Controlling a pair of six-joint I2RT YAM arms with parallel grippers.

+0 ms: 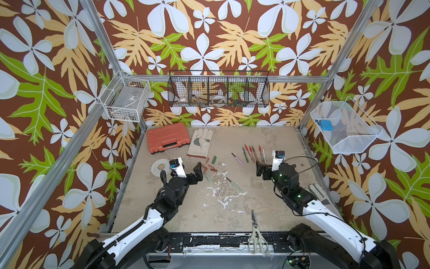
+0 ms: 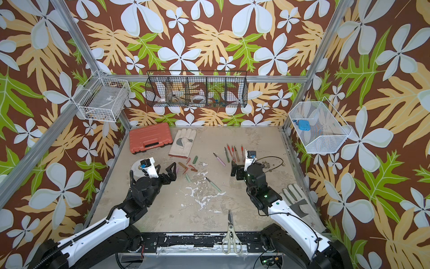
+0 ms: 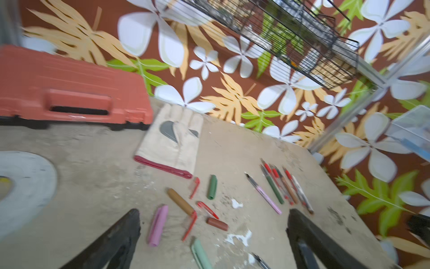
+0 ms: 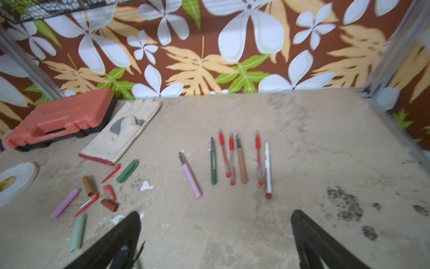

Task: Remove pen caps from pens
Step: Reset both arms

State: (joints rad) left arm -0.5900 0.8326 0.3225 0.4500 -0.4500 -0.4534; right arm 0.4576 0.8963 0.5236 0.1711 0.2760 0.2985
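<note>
Jaws wide, black wedges; stubby pen caps, gritty table.

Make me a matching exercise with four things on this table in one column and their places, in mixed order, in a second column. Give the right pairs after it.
Things
1. pale green pen
2. scissors
3. red case
4. dark green cap

Places
A. back left corner of the table
B. near the cuff of the glove
C. front edge, in the middle
D. lying alone, apart from the row of pens

Pairs: 1-D, 2-C, 3-A, 4-B
</note>
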